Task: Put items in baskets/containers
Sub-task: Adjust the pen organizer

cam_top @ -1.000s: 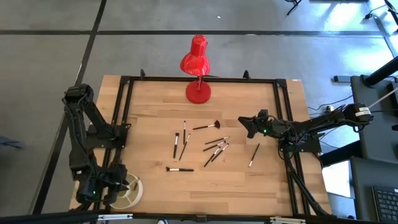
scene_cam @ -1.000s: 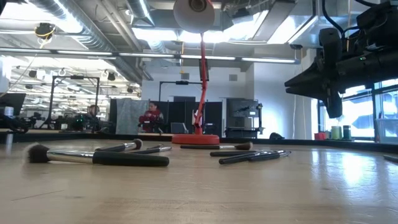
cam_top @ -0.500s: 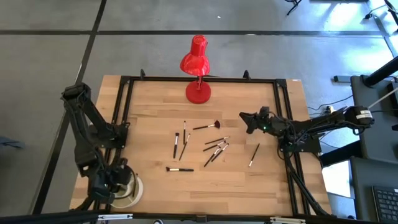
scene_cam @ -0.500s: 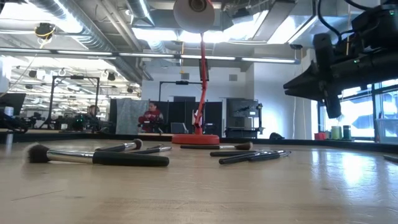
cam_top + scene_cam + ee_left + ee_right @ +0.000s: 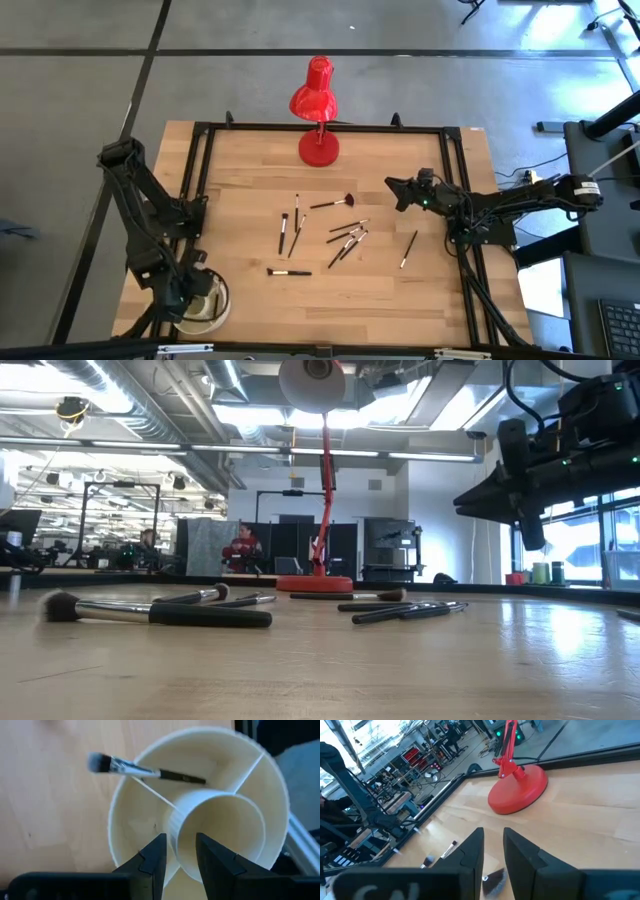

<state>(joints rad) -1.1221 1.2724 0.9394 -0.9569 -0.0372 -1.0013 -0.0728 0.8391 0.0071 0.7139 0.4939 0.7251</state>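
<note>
One brush (image 5: 145, 769) is in the cream dish (image 5: 272, 795) so far, lying slanted with its handle inside a compartment and its bristle end poking out over the rim. Roughly ten more brushes (image 5: 340, 238) lie loose on the wooden table (image 5: 250, 170), most in a cluster mid-table in front of the red lamp (image 5: 317, 110), one apart toward the right side (image 5: 409, 248) and one lying crosswise nearer the front (image 5: 289, 271). So the task looks barely started, with most of the work left. Dish sits at the table's front-left corner (image 5: 205, 310). Left gripper (image 5: 178, 851) is right above the dish, arm folded down over that corner, fingers a little apart astride the wall of the central cup, holding nothing that can be seen. Right gripper (image 5: 391, 187) hangs in the air over the right side of the table, arm stretched in from the right edge, pointed toward the lamp base; its fingers (image 5: 472, 851) show a narrow gap with nothing between them. In the low view it is raised well clear of the tabletop (image 5: 470, 500).
</note>
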